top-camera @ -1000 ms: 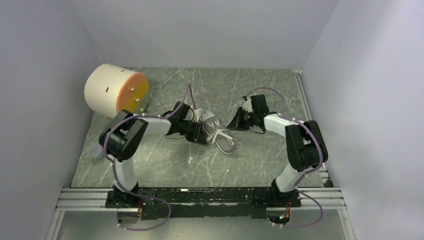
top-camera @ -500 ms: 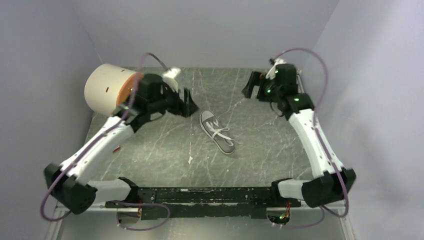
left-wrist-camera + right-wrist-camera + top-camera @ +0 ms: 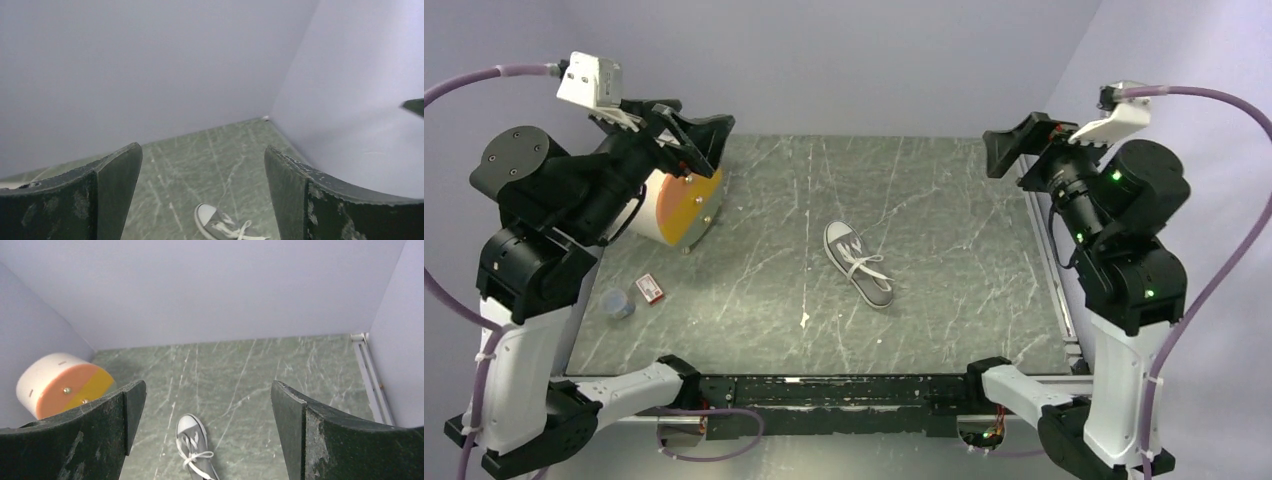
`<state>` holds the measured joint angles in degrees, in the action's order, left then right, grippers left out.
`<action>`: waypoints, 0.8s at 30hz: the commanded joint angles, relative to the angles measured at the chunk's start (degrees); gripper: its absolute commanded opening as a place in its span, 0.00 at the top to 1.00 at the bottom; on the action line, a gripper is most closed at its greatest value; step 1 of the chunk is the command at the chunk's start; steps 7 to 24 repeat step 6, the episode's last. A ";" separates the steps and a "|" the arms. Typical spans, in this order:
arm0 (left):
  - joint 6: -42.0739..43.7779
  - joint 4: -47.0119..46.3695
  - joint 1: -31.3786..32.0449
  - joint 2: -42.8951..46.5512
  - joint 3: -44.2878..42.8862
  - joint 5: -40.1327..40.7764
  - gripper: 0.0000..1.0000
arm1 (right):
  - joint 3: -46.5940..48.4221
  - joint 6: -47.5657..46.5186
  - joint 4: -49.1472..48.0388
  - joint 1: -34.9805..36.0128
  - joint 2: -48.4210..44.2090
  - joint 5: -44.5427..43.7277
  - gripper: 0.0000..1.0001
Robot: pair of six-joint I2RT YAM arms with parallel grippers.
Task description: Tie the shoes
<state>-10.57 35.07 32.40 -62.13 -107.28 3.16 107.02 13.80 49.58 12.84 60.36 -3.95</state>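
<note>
A small grey sneaker (image 3: pixel 857 263) with a white toe cap lies alone mid-table, toe toward the back left. Its white laces form a small bow with loose ends trailing to the right. My left gripper (image 3: pixel 702 138) hangs high over the back left, open and empty, far from the shoe. My right gripper (image 3: pixel 1007 155) hangs high at the back right, open and empty too. The left wrist view shows the sneaker (image 3: pixel 220 227) far below the open left gripper (image 3: pixel 202 160). In the right wrist view the sneaker (image 3: pixel 195 445) lies below the open right gripper (image 3: pixel 207 390).
A white drum with an orange and yellow face (image 3: pixel 676 208) lies at the back left, partly behind my left arm. A small red box (image 3: pixel 651 288) and a clear cap (image 3: pixel 616 303) sit near the left edge. A metal rail (image 3: pixel 1049 260) runs along the right edge.
Both arms have lifted away from the shoe and swung up and outward to the back corners. Both grippers have opened, and the shoe stays where it was.
</note>
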 commanded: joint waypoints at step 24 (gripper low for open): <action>4.90 4.25 0.03 2.01 0.84 10.93 0.04 | 5.17 -0.59 3.00 -0.10 2.55 -0.94 0.00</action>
